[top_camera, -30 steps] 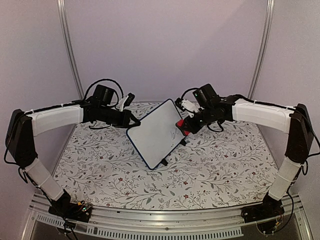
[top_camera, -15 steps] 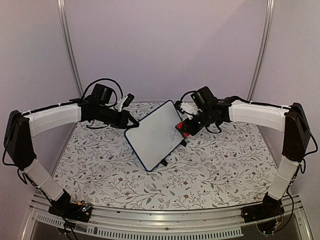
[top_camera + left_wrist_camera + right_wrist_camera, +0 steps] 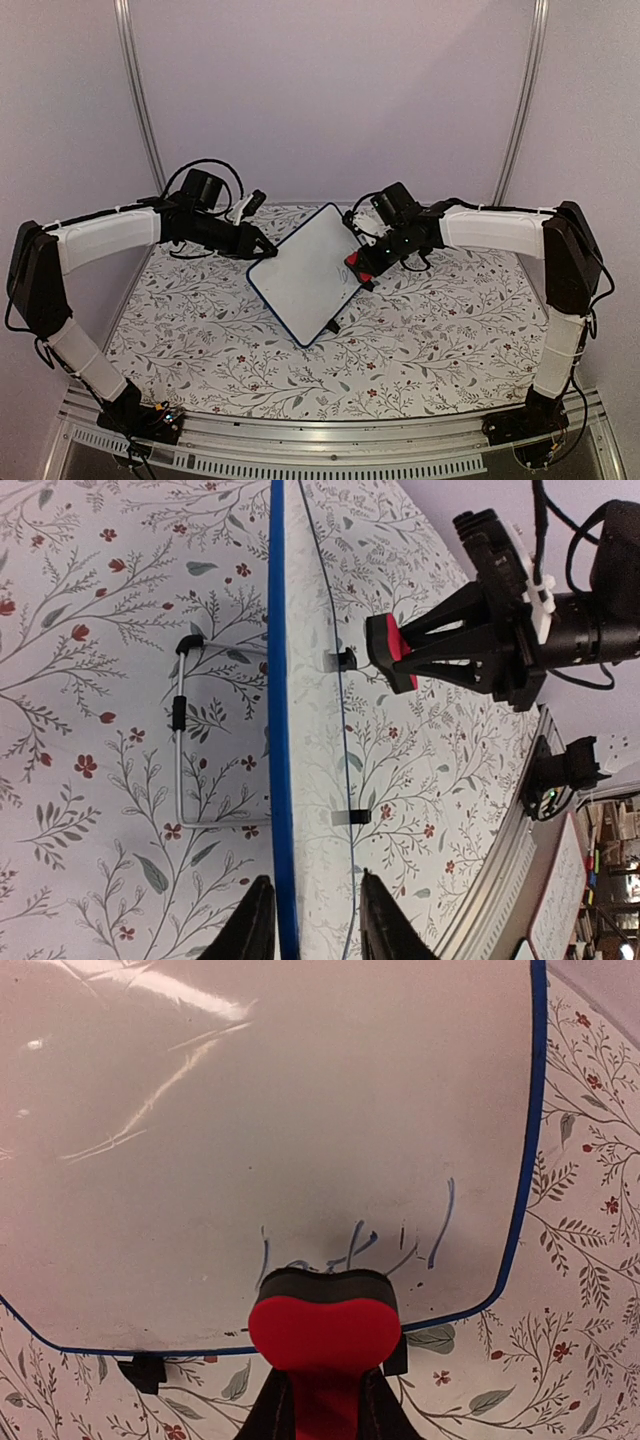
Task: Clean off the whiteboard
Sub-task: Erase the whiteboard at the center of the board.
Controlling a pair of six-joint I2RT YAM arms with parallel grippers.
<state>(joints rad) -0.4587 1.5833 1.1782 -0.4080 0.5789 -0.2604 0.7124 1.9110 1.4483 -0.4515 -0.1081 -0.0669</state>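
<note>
Whiteboard (image 3: pixel 305 275) sits tilted on the counter (image 3: pixel 440 330) between the arms. Left jaws straddle its blue edge, loosely parted. Right jaws clamp a red eraser (image 3: pixel 325 1330) near the board's lower edge. The right wrist view shows the blue writing (image 3: pixel 355 1245) above the eraser. Only the left wrist view shows a wire stand (image 3: pixel 180 740) behind the board.
</note>
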